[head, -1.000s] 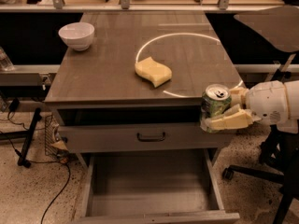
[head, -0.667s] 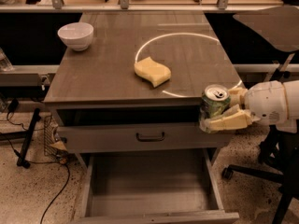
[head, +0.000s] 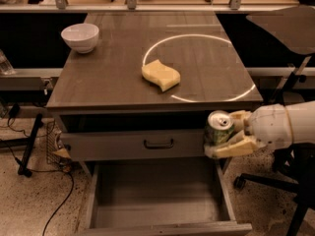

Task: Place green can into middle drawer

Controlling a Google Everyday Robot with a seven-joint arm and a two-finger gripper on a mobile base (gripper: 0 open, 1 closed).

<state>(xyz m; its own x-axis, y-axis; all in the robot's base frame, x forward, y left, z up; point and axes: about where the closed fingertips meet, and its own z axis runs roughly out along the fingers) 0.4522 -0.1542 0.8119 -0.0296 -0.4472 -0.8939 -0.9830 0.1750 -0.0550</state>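
A small green drinks can [head: 219, 128] is gripped upright in the pale two-finger tool [head: 222, 136], at four o'clock from the wavy yellow sponge [head: 160, 74].
It hangs just off the brown worktop's [head: 108, 82] front edge; the wide grey drawer [head: 155, 200] stands open at seven o'clock from it.

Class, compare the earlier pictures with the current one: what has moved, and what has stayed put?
The gripper, still shut on the green can, has dropped lower and slightly left, towards the open middle drawer. Nothing was let go. The white bowl and yellow sponge have not moved, and the drawer stays open.
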